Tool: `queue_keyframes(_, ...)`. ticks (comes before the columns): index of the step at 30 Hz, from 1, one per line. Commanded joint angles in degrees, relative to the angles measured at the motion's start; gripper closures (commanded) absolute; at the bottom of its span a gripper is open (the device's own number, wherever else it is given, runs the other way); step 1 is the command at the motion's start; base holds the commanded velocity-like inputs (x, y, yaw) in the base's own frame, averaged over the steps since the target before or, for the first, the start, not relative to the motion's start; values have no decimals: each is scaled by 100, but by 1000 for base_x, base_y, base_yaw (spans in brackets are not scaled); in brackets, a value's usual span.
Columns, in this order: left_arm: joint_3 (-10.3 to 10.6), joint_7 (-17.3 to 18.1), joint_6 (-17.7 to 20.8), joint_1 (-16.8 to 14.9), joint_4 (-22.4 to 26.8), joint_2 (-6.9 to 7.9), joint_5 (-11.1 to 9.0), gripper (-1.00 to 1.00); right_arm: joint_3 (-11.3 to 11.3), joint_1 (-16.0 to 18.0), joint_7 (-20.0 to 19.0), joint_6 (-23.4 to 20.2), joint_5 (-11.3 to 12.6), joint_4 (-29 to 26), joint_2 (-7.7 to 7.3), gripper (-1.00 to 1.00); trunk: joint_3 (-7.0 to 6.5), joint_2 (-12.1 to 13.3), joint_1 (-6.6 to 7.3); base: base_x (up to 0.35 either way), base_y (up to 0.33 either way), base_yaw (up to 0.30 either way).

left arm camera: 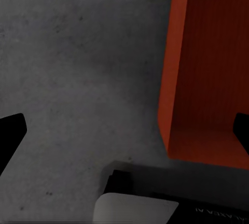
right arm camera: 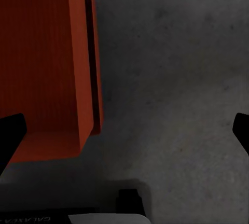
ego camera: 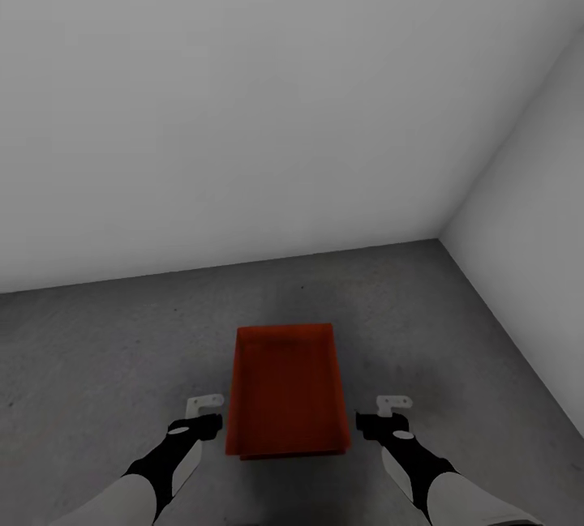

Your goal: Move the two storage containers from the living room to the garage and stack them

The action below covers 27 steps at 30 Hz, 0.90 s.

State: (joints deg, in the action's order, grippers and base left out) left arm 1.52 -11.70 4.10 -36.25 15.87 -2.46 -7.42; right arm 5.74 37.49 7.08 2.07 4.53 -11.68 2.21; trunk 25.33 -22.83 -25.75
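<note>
- In the garage corner, over the dark grey floor (ego camera: 97, 348), your left gripper (ego camera: 204, 412) hangs just beside the near left corner of the orange-red bins, apart from them. Its jaws are spread; the left wrist view shows one dark fingertip (left arm camera: 11, 133) over bare concrete and the other at the far edge over the bin, nothing between them.
- In the middle, the upper bin (ego camera: 285, 384) sits low on the floor near the white wall (ego camera: 243, 104), long side running away from you. A second rim (right arm camera: 97, 79) shows just outside and below the upper bin's wall in the right wrist view, and a lower edge peeks out at the near end in the head view. Judgement: one bin is nested on the other, so the stack looks made.
- To the right, your right gripper (ego camera: 389, 416) mirrors the left, level with the near right corner and clear of it. Its jaws are also apart, with one fingertip (right arm camera: 10, 136) over the bin and the other over the floor.
- Judgement: both grippers flank the stack empty because the load is released; the remaining step is to draw back without nudging it.
</note>
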Motion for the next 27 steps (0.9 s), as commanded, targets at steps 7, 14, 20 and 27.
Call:
queue_keyframes(7, 16, -25, 29, 0, -101, 7, -58, -100, 49, 4, 26, 20, 58, 22, 2, -100, 8, -9, -3, 0, 0, 0)
queue_keyframes(14, 16, -25, 33, -1, -386, 5, -80, -100, 51, 4, 18, 31, 51, 214, 18, -100, 8, -9, -3, -19, 0, 0)
queue_keyframes(20, -36, -19, 37, -1, -493, 17, -203, -100, 50, 4, -5, 30, 46, 256, 53, -100, 8, -9, -3, -258, 0, 0)
queue_keyframes(27, -62, -13, 38, -3, -629, 69, -590, -100, 50, 4, -54, 14, 46, 262, 38, -100, 8, -9, -3, -333, 0, 0)
